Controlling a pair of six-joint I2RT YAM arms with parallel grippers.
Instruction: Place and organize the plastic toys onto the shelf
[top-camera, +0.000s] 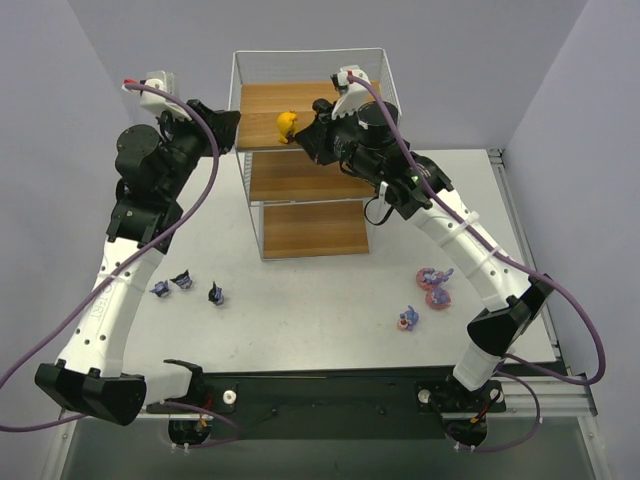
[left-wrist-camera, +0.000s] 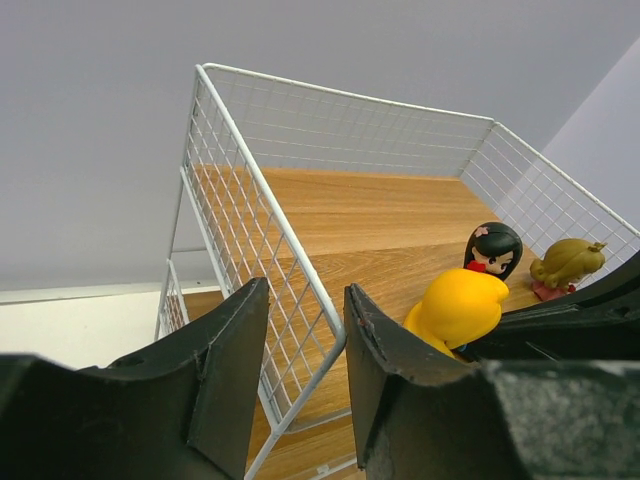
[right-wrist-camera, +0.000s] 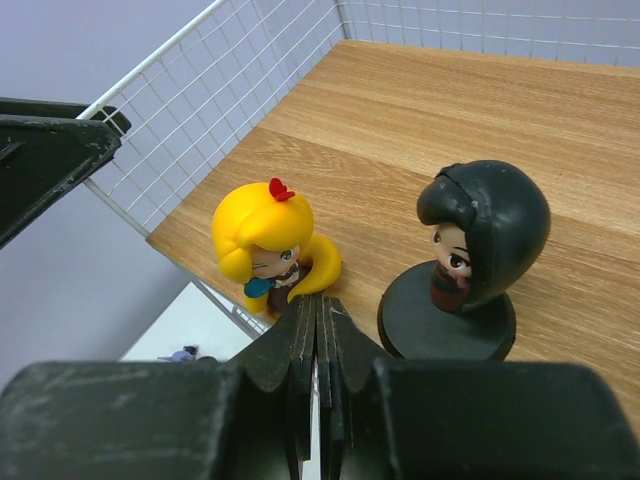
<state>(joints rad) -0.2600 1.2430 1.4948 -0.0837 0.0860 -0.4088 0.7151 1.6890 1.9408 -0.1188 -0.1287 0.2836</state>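
The yellow doll (right-wrist-camera: 265, 240) and black doll (right-wrist-camera: 480, 240) stand side by side on the shelf's (top-camera: 300, 180) top board, upper centre of the overhead view. The right gripper (right-wrist-camera: 317, 320), closed and empty, points at the yellow doll; the left gripper (left-wrist-camera: 305, 292) is open astride the shelf's corner wire.

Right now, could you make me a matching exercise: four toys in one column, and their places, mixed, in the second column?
1 yellow-haired doll
2 black-haired doll
3 dark blue figures
4 pink-purple figures

A table, right side
B shelf top board, on a round black base
C table, left side
D shelf top board, red bow in hair

Pairs: 1-D, 2-B, 3-C, 4-A
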